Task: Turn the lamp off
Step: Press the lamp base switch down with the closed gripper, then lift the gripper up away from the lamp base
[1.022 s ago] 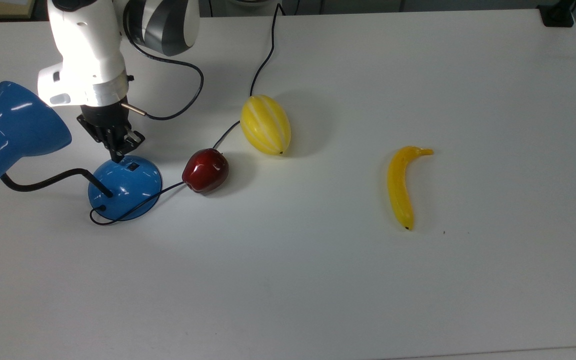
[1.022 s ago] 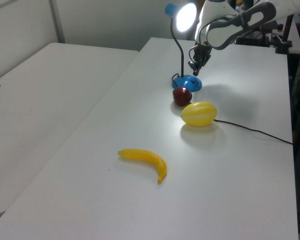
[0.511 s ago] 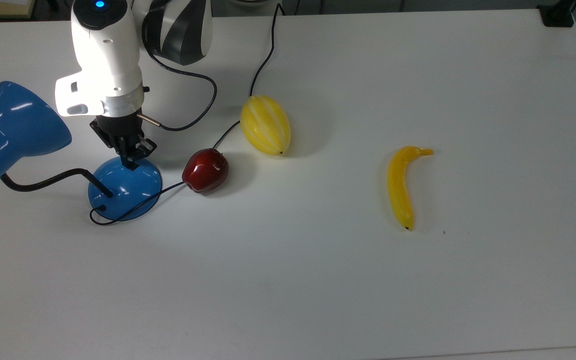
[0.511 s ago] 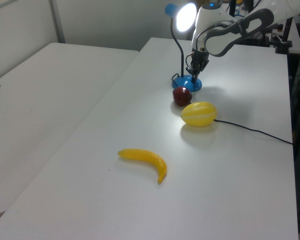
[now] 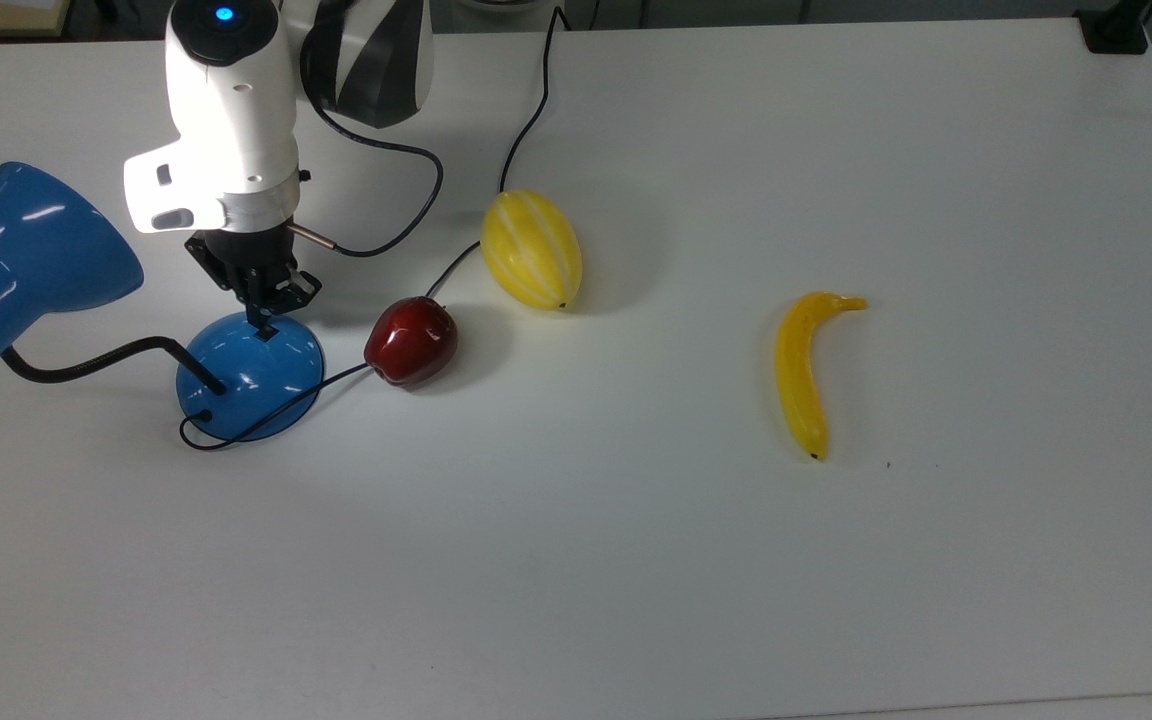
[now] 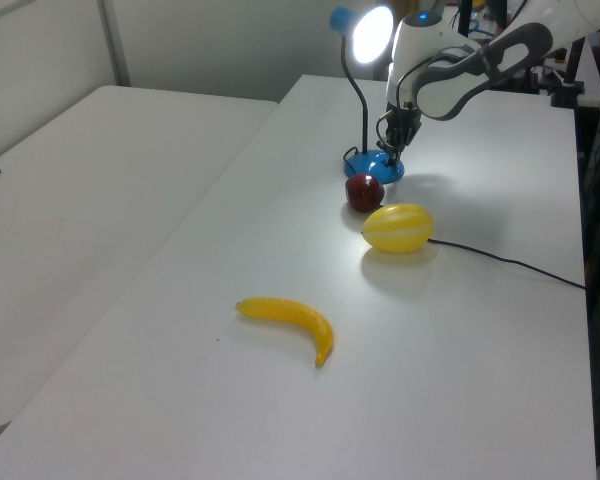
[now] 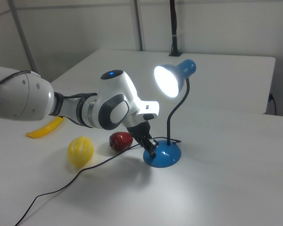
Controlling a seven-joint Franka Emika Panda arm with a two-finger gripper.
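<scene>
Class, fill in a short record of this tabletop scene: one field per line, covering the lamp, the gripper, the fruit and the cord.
lamp: glossy blue desk lamp, lit
gripper: gripper tip on the lamp's domed base
fruit: dark red apple, striped yellow melon, yellow banana
cord: black cord runs from the base past the apple and melon

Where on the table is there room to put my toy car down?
Plenty of bare table past the banana, and along the top view's bottom edge. It is crowded around the lamp, hand, apple and melon.
</scene>
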